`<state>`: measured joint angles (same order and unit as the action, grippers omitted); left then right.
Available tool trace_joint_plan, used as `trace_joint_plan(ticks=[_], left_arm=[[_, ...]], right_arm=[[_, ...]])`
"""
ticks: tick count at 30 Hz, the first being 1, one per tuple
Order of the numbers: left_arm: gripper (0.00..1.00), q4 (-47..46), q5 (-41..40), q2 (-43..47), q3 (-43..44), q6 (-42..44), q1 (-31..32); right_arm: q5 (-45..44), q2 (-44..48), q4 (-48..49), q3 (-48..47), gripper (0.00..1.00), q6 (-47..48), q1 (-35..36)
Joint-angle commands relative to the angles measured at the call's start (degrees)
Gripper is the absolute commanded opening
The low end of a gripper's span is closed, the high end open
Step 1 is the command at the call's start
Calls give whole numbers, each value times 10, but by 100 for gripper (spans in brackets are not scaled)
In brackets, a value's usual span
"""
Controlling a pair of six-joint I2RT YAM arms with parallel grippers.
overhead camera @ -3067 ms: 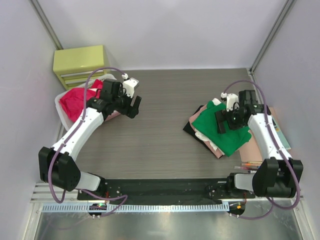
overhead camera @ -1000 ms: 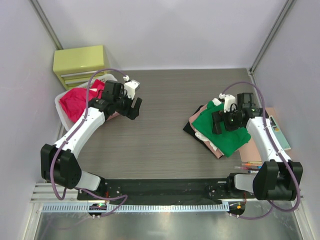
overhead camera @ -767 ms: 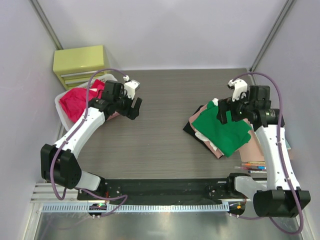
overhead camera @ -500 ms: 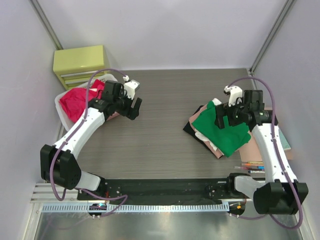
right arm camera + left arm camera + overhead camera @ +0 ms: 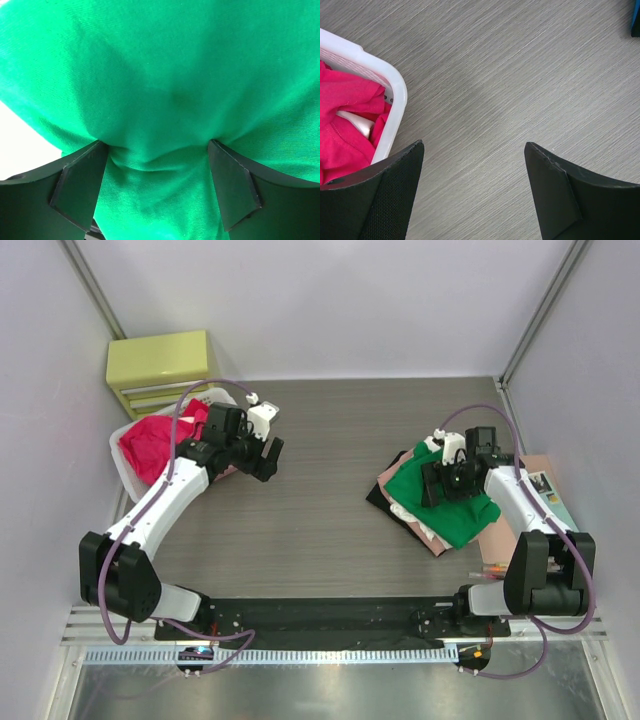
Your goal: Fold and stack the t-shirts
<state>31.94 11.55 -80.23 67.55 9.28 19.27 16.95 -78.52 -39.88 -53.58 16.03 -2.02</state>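
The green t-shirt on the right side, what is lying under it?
Under the green t-shirt only edges show: black cloth, pale pink cloth and some white cloth. How many shirts lie there is covered.

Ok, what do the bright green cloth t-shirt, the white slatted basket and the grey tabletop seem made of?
Bright green cloth t-shirt: soft knit fabric, matte; fine weave and bunched folds show close up. White slatted basket: probably moulded plastic; smooth, rounded, faintly glossy rim. Grey tabletop: matte, fine wood-grain streaks; laminate or wood, cannot tell which.
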Motion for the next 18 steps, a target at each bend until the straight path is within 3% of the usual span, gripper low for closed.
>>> trace_joint_plan(ticks=[1, 10, 18], left_arm=[[82, -22, 5, 16, -1, 7, -2], [82, -21, 3, 17, -1, 8, -1], [82, -21, -7, 19, -2, 11, -2]], right_arm=[[3, 2, 24, -11, 87, 0, 7], [-19, -14, 9, -25, 99, 5, 11], [-39, -103, 24, -72, 100, -14, 20]])
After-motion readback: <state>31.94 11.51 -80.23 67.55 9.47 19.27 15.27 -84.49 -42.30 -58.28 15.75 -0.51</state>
